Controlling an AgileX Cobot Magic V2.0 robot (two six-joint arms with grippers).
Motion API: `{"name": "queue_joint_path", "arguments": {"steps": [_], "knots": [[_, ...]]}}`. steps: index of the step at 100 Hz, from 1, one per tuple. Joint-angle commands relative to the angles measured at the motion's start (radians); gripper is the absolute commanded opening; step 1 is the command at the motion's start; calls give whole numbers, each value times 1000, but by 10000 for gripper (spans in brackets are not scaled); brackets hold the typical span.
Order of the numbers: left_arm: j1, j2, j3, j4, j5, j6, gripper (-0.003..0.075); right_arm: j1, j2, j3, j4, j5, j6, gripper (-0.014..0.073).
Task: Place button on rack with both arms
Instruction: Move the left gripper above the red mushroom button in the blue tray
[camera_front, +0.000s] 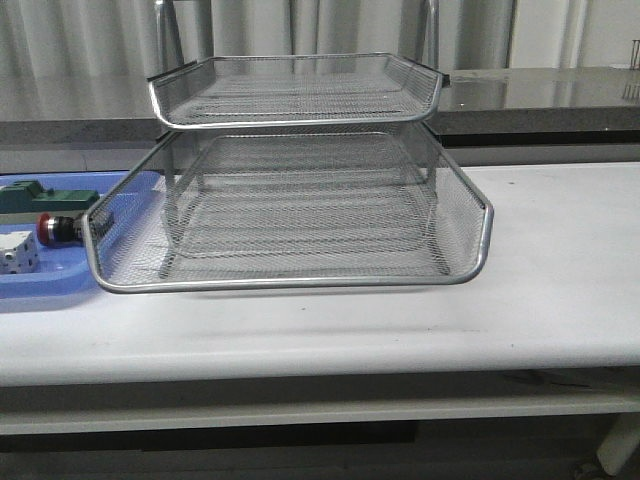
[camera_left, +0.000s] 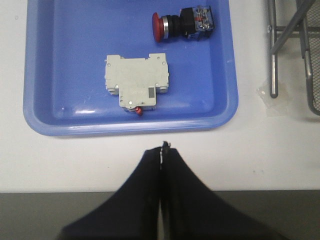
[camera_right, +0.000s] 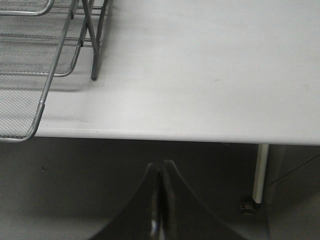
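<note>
Red-headed and lying on its side, the button (camera_left: 182, 23) sits at the upper right of the blue plastic tray (camera_left: 50, 122) in the left wrist view, just above the white circuit breaker (camera_left: 136, 80). Both the left gripper (camera_left: 164, 147) and right gripper (camera_right: 161, 167) are pressed closed and empty, short of the table (camera_right: 200, 60). Its round head could roll from a pinch, or snag the wire-mesh rack (camera_front: 300, 200).

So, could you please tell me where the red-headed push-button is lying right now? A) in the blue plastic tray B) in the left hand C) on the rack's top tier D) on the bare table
A: the push-button lies on its side in the blue plastic tray, beside the white block part, with the left hand shut and empty outside the tray.
</note>
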Motion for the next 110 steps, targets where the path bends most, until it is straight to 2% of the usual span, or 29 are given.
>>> {"name": "queue_joint_path", "arguments": {"steps": [1,5,12,19,24,31,38,54,89,110], "knots": [[1,-30,-35,-6,-23,32,2,-2,3,-32,-25,-61,-1,-69],[1,-30,-35,-6,-14,51,31,-2,3,-32,-25,-61,-1,-69],[1,-30,-35,-6,3,81,132,-2,3,-32,-25,-61,-1,-69],[1,-30,-35,-6,11,83,288,-2,3,-32,-25,-61,-1,-69],[1,-30,-35,-6,16,83,441,-2,3,-32,-25,-61,-1,-69],[1,-30,-35,-6,16,83,615,-2,3,-32,-25,-61,-1,-69],[1,-30,-35,-6,16,83,709,-2,3,-32,-25,-61,-1,-69],[1,-30,-35,-6,7,83,685,-2,3,-32,-25,-61,-1,-69],[1,-30,-35,-11,-63,85,522,-2,3,-32,-25,-61,-1,-69],[1,-16,-52,-88,-143,309,512,-2,3,-32,-25,-61,-1,-69]]}}
